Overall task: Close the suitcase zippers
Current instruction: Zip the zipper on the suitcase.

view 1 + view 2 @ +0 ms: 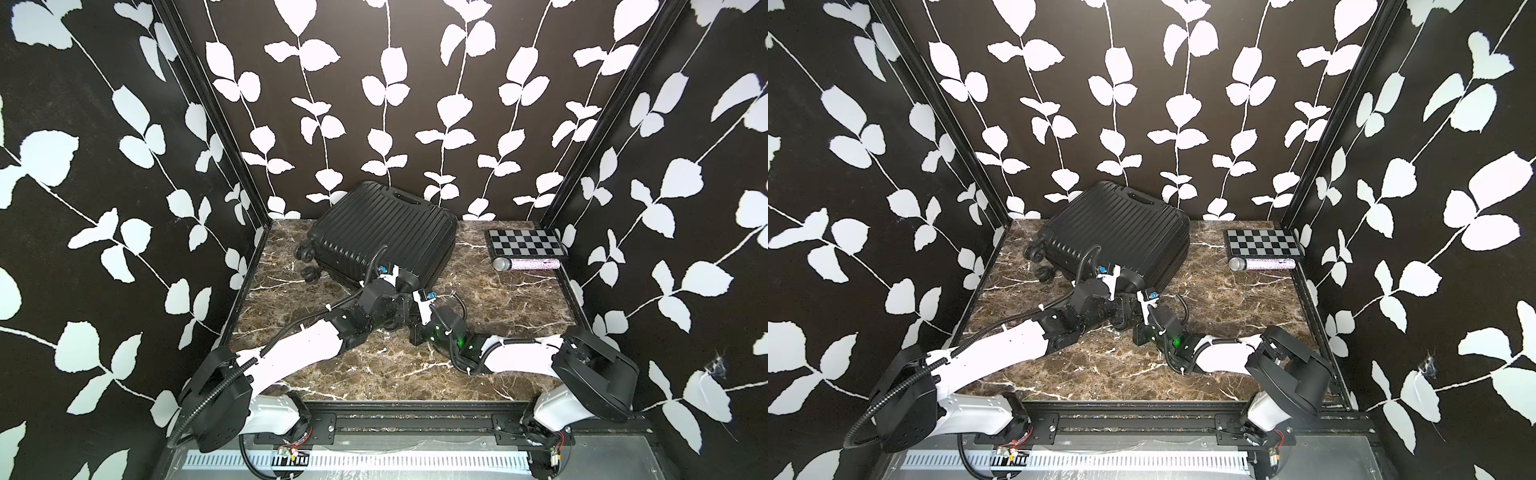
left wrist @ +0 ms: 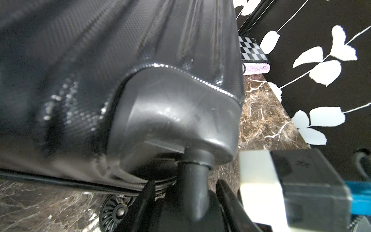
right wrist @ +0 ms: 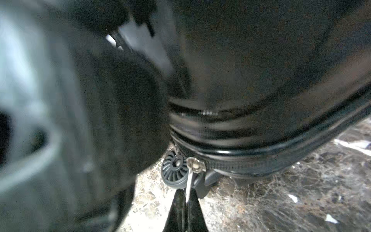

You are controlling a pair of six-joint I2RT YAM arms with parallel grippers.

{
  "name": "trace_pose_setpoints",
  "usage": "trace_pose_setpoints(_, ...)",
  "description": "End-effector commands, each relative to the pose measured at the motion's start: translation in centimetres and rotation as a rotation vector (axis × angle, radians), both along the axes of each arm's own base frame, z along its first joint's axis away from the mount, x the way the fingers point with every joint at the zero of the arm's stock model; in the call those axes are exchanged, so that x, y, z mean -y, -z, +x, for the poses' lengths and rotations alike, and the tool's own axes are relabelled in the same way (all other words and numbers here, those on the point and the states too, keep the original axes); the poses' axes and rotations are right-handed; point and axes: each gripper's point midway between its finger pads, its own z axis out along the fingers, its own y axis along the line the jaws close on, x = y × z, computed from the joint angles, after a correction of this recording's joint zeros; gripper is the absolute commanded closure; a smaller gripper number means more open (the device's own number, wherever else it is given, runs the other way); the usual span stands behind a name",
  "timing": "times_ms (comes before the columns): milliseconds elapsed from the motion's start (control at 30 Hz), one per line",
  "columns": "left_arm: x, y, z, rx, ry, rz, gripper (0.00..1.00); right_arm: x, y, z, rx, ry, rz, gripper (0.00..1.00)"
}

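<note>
left arm (image 1: 299, 345): reaches in from the near-left base. forearm runs low over the marble table (image 1: 498, 316), slanting toward the centre, wrist up against the near corner of the suitcase (image 1: 382, 224).

suitcase: black ribbed hard-shell, lying flat at the back of the table, turned askew, halves together. same in both top views (image 1: 1113, 232). two spinner wheels (image 1: 303, 251) stick out on its left end.

left gripper (image 2: 184, 181): jaws part-way apart, clamped astride the corner caster (image 2: 192, 192), one finger on each side of its stem.

housing of the other wrist's camera (image 2: 301, 180) sits just beside. small embossed mark on it, too blurred to read.

right gripper (image 3: 187, 192): pinched tight on the silver zipper pull (image 3: 188, 180), which hangs from the slider (image 3: 195, 163) on the rim seam. a wheel (image 3: 173, 170) sits just behind the slider. the visible stretch of zipper track (image 3: 241, 165) past the slider looks meshed.

right arm (image 1: 519, 357): elbow folded at the near right, forearm lying low and pointing inward, wrist just beside the left wrist.

far right rear, well apart from the suitcase: checkerboard (image 1: 525, 243), with a glittery microphone (image 1: 525, 264) lying just in front of it.
</note>
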Motion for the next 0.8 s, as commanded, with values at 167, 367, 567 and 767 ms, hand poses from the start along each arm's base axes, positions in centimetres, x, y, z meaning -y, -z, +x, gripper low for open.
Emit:
trace_pose_setpoints(167, -0.2, -4.9, 3.2, 0.110, -0.158, -0.157, 1.00, -2.2, -4.4, -0.6, 0.037, -0.019, 0.233, 1.00)
trace_pose_setpoints(367, 0.2, -4.9, 3.3, 0.109, -0.150, -0.157, 1.00, -2.9, -5.0, -0.3, 0.021, -0.005, 0.318, 1.00)
trace_pose_setpoints(567, 0.2, -4.9, 3.2, 0.109, -0.147, -0.153, 1.00, -3.9, -4.8, -0.5, 0.025, -0.026, 0.325, 1.00)
trace_pose_setpoints(767, 0.2, -4.9, 3.2, 0.107, -0.145, -0.156, 1.00, -4.6, -4.9, -0.8, 0.025, -0.046, 0.353, 1.00)
